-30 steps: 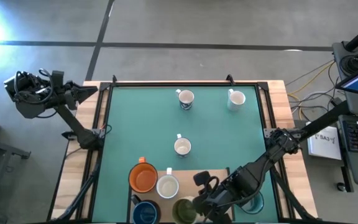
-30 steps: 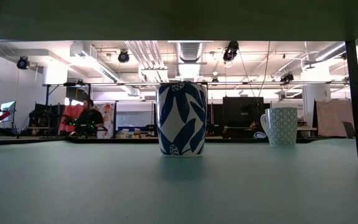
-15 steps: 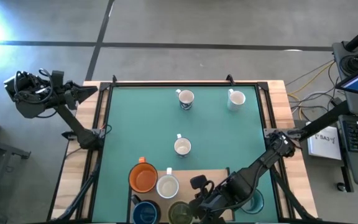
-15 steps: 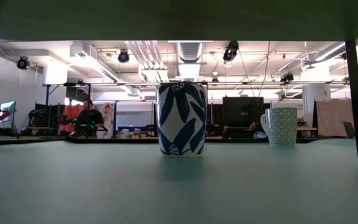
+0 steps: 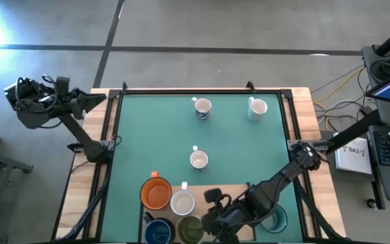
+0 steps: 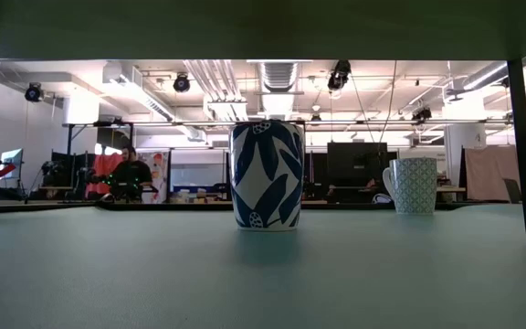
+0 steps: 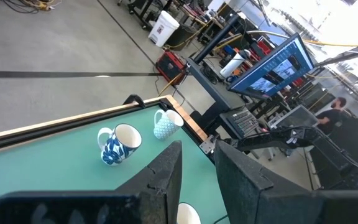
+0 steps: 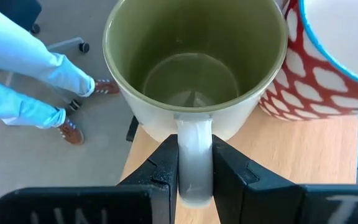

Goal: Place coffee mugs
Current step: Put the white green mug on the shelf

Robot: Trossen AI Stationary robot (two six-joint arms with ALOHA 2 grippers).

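Olive-green mug (image 8: 194,68), handle clamped between the right gripper (image 8: 194,163) jaws, now farther left than before

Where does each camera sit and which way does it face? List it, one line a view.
High: overhead, looking down on the table and both arms.
Low: table height, facing the blue-leaf mug; no arm shows.
Left wrist: off the table's far left corner; left gripper points nearly level across the table.
Right wrist: at the near edge; right gripper clamps the olive-green mug handle, also seen from overhead.

Olive-green mug (image 8: 194,68): glossy glazed ceramic, smooth. Board (image 8: 278,162) under it: wood, matt. Table mat (image 5: 154,135): matt, prob. fabric.
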